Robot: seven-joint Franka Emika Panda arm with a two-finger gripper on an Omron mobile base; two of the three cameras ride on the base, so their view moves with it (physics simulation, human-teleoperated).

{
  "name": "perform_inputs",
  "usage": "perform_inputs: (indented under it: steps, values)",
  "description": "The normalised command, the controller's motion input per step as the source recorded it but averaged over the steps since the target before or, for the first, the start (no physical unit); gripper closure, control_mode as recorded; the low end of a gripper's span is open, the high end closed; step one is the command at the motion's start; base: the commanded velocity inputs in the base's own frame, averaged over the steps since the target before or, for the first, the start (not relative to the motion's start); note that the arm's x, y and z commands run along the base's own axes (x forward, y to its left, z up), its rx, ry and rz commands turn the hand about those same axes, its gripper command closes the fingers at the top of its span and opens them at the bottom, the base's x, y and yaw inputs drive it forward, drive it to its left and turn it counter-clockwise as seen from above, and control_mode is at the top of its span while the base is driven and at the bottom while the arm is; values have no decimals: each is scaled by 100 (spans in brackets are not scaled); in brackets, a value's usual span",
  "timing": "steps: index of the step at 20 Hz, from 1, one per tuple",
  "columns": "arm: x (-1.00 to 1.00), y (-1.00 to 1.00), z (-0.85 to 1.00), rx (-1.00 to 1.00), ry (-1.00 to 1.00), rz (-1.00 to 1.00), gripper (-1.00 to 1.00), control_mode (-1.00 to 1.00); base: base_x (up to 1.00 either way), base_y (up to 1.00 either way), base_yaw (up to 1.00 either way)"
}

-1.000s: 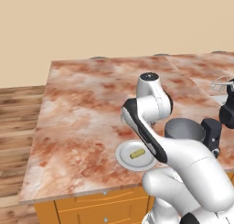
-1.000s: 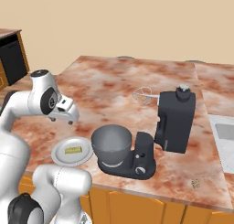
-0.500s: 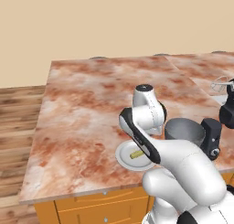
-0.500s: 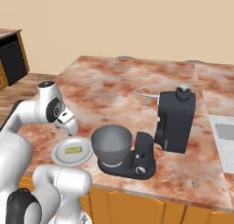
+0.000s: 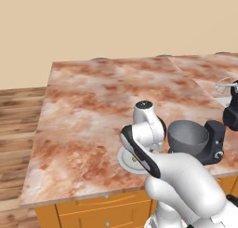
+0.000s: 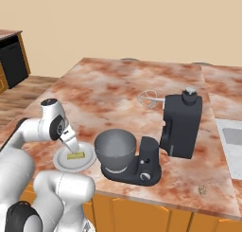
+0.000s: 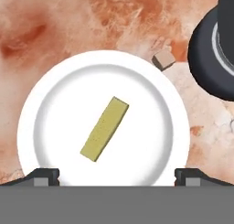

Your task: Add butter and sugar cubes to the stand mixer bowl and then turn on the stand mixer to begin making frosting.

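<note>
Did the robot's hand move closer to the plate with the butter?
Yes. The gripper has dropped toward the plate and now hangs open just above the butter.

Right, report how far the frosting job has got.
Done: nothing yet; the stand mixer bowl looks empty. In hand: the open gripper hangs above the butter, which lies untouched on the white plate. Left: grasp the butter, drop it in the bowl, add the small brown cube beside the plate, likely sugar, then switch on the stand mixer.

claw (image 7: 117, 175) wide open, pointing down
</note>
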Motion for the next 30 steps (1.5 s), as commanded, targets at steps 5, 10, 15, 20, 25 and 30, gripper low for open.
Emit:
perform_inputs:
  steps: [5,10,15,20,25,30]
  values:
    - [31,0,-31,0,0,-15,-100,-100,0,0,0]
    - [24,0,-18,0,2,-14,-100,-100,0,0,0]
    - [20,0,-16,0,3,-10,-100,-100,0,0,0]
    - [7,0,-15,0,3,-8,-100,-100,0,0,0]
    - [0,0,-17,0,3,-7,-100,-100,0,0,0]
    - [0,-2,-20,0,1,-5,-100,-100,0,0,0]
